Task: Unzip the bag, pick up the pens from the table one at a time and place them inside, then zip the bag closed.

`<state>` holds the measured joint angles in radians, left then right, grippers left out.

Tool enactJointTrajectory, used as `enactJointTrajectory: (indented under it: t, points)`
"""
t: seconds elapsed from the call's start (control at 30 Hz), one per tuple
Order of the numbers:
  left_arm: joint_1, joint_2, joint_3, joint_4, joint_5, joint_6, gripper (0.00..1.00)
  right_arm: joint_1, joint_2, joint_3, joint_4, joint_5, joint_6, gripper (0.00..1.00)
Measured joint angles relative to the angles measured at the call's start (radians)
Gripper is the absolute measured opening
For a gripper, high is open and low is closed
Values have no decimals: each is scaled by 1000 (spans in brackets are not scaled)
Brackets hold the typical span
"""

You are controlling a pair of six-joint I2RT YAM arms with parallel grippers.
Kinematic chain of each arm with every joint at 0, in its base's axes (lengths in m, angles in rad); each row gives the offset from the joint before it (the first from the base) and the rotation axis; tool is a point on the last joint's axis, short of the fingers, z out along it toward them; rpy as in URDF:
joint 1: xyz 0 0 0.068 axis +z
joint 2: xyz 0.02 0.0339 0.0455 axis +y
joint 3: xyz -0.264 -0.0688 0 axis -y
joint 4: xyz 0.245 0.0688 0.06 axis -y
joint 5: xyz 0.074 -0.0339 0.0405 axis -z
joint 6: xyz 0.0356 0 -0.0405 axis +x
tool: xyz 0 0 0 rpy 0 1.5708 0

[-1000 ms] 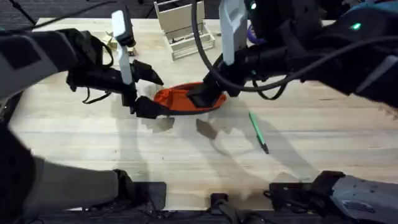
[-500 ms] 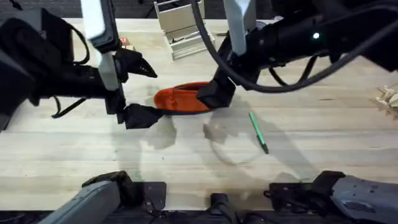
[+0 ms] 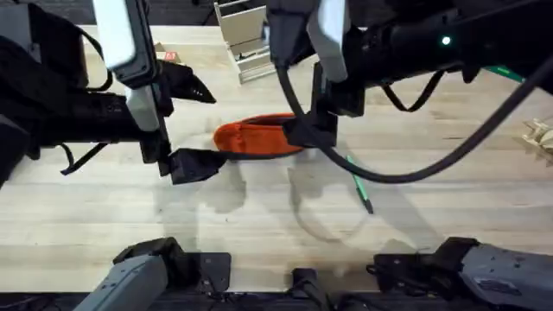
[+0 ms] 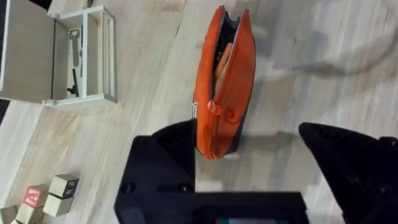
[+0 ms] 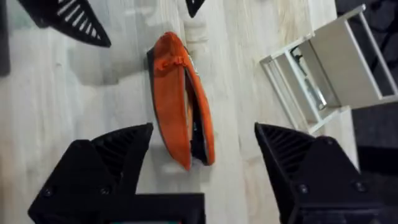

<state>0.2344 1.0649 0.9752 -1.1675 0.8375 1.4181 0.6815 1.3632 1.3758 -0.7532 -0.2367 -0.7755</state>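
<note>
The orange bag [image 3: 255, 138] lies on the table [image 3: 432, 207] with its zipper gaping along most of its length and the pull tab [image 4: 217, 110] near its left end. My left gripper [image 3: 212, 126] hovers open just left of that end, its fingers astride the end but apart from it. My right gripper [image 5: 204, 129] hangs open above the bag's right end, and one of its fingers [image 3: 304, 131] covers that end from overhead. A green pen [image 3: 358, 184] lies on the table to the bag's right, partly crossed by a black cable.
An open pale wooden box stands behind the bag. Small wooden blocks [image 4: 50, 193] sit at the back left. A pale wooden object [image 3: 540, 134] shows at the right edge. Bare wood stretches along the table's front.
The left gripper has risen beside the bag's end. The right arm has shifted slightly right and up. Bag and pen lie where they were.
</note>
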Motion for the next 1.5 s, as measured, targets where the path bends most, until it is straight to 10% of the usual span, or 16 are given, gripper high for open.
enactJointTrajectory:
  t: [0.33,0.43,0.47,0.5,1.5]
  points:
    - [0,0,0,0,0,0,993,0,0,0,3,0,-93,967]
    - [0,0,0,0,0,0,992,0,0,0,5,0,-112,551]
    - [0,0,0,0,0,0,993,0,0,0,5,0,-116,146]
    - [0,0,0,0,0,0,993,0,0,0,5,-1,-116,60]
    - [0,0,0,1,0,0,993,0,287,2,51,-3,-119,30]
